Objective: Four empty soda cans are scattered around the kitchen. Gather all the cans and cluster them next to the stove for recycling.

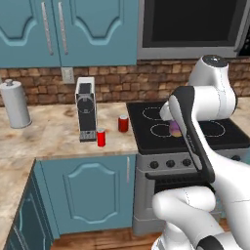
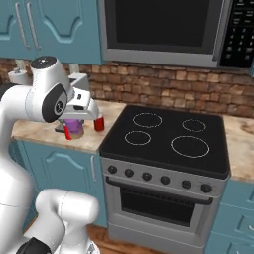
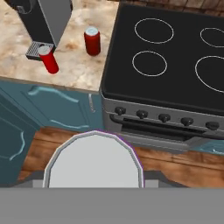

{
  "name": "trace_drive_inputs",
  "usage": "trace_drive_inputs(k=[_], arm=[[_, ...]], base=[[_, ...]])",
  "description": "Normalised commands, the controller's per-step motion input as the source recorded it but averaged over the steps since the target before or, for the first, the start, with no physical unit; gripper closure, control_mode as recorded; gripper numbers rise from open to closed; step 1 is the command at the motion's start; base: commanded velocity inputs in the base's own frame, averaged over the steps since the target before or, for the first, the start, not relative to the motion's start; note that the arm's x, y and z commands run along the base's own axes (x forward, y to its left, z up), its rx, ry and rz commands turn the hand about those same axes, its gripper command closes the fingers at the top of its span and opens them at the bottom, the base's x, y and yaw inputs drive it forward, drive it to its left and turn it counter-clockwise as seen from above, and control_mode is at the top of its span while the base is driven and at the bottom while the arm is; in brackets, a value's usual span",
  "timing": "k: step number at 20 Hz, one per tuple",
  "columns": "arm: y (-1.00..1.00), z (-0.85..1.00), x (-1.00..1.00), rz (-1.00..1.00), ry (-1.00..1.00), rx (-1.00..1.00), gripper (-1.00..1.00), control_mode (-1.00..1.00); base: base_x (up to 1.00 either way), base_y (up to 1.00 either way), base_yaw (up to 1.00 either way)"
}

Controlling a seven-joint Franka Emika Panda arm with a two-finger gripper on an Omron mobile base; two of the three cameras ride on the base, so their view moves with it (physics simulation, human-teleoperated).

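Observation:
My gripper [image 2: 74, 122] is shut on a purple soda can [image 2: 75, 130] and holds it in the air over the floor, in front of the counter and stove [image 2: 168, 141]. The same purple can [image 1: 174, 128] peeks out from behind my forearm. Its grey top with a purple rim [image 3: 94, 162] fills the lower hand view. Two red soda cans stand on the counter left of the stove: one [image 1: 123, 123] [image 3: 92, 41] close to the cooktop [image 1: 195, 132], the other [image 1: 101, 137] [image 3: 49, 60] in front of the coffee machine's tray.
A coffee machine [image 1: 86, 108] stands on the marble counter [image 1: 44, 134], and a paper-towel roll [image 1: 14, 103] stands at the far left. A microwave [image 2: 163, 30] hangs over the stove. Blue cabinets [image 1: 88, 195] sit under the counter.

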Motion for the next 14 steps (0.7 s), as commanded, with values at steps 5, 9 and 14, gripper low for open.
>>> trace_drive_inputs(k=[5,9,14], arm=[[0.0,0.0,0.0,0.0,0.0,0.0,1.0,1.0],[0.0,0.0,0.0,0.0,0.0,0.0,1.0,1.0],[0.0,0.0,0.0,0.0,0.0,0.0,1.0,1.0]], base=[[0.49,0.1,0.0],[0.47,0.12,0.0],[0.41,0.11,0.0]])
